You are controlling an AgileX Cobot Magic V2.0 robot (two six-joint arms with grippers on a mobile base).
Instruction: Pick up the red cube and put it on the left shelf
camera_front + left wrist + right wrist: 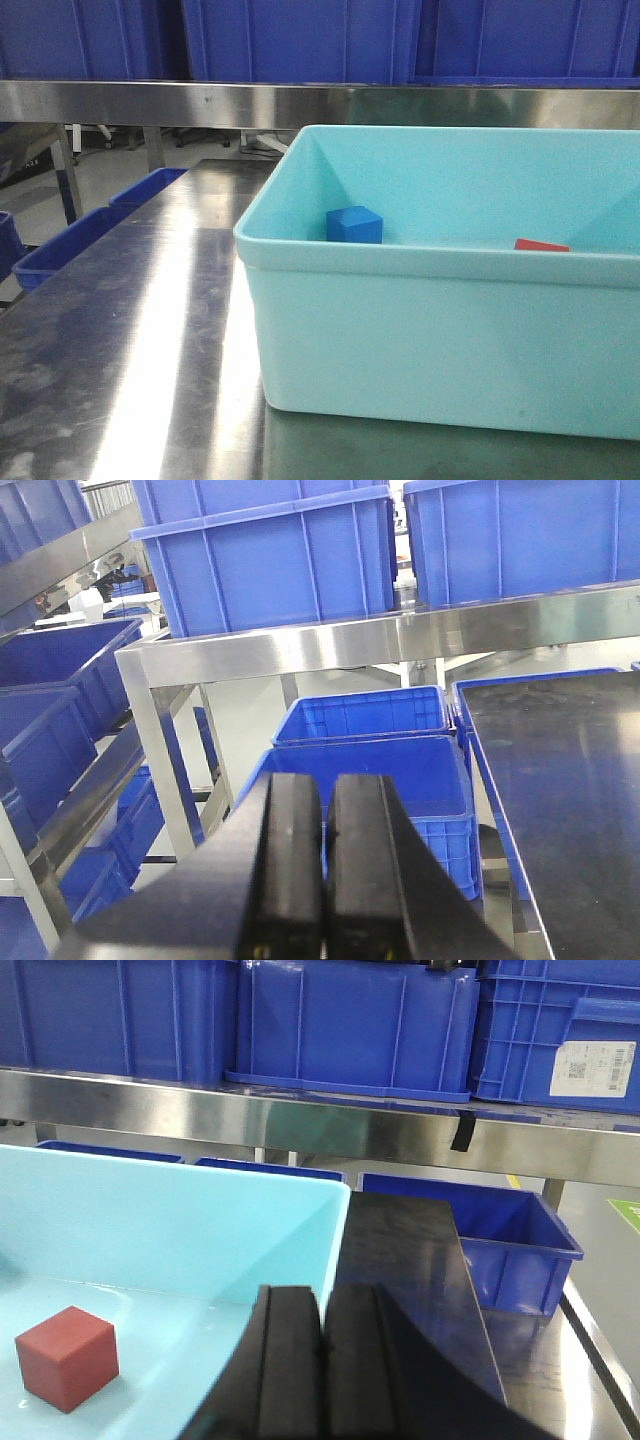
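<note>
None of the task's steps appeared to have been carried out at this moment. The red cube (pixel 67 1357) lay flat on the floor of the turquoise tub (pixel 420 340), which stood on the steel counter (pixel 130 350). In the front view only the cube's top showed above the near wall, well apart from the blue cube (pixel 354 224) that shared the tub. Nothing touched the red cube.

The right pincer (pixel 323 1300) had its two black fingers pressed together with nothing between them. It hung over the tub's right-hand rim, with the red cube off to its lower left and clearly apart from it. The left pincer (pixel 325 785) was likewise closed and empty. It pointed away from the tub toward a stainless-steel rack (pixel 300 645) whose top tier carried blue crates (pixel 270 560), with more crates below it.

That rack was probably the left shelf named in the task, though the wrist view caught only part of its length. It could not be told which tier would receive the cube.

Everything therefore remained to be done. As a judgement, the right arm was the nearer to the cube. It would have to part its fingers, come down into the tub, clamp on the cube and lift it clear of the wall. The carry to the shelf and the release onto a tier came after that. No part of the placing had begun.
</note>
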